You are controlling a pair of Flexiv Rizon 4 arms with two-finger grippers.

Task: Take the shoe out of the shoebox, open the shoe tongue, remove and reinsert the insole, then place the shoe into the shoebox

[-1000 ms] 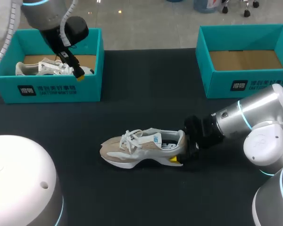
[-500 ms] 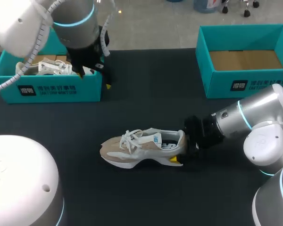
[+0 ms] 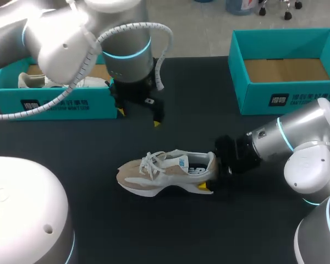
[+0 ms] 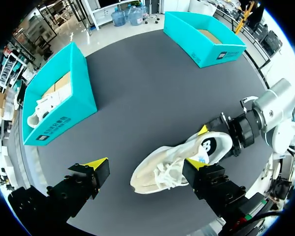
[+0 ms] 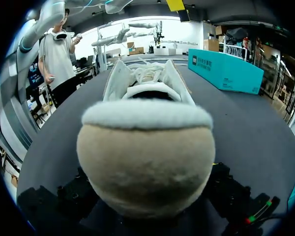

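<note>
Beige shoe [image 3: 166, 175] stands mid-table [image 3: 198, 104], heel clamped in the right claw [image 3: 209, 173], while the left claw [image 3: 138, 116] hangs spread wide over it; a crooked descent could snag the laces [image 3: 150, 161] and wrench the heel loose.

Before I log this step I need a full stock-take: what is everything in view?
left shoebox: 1, teal, table's far left.
right shoebox: 1, teal, table's far right, only its brown floor showing inside.
boxed shoe: 1, white and beige, inside the left shoebox.
loose shoe: 1, beige and white, on its sole mid-table, toe toward my left.
table: 1, black, under everything.
left gripper: 1, yellow-tipped fingers open, above the table between left shoebox and loose shoe.
right gripper: 1, fingers closed on the loose shoe's heel.
</note>
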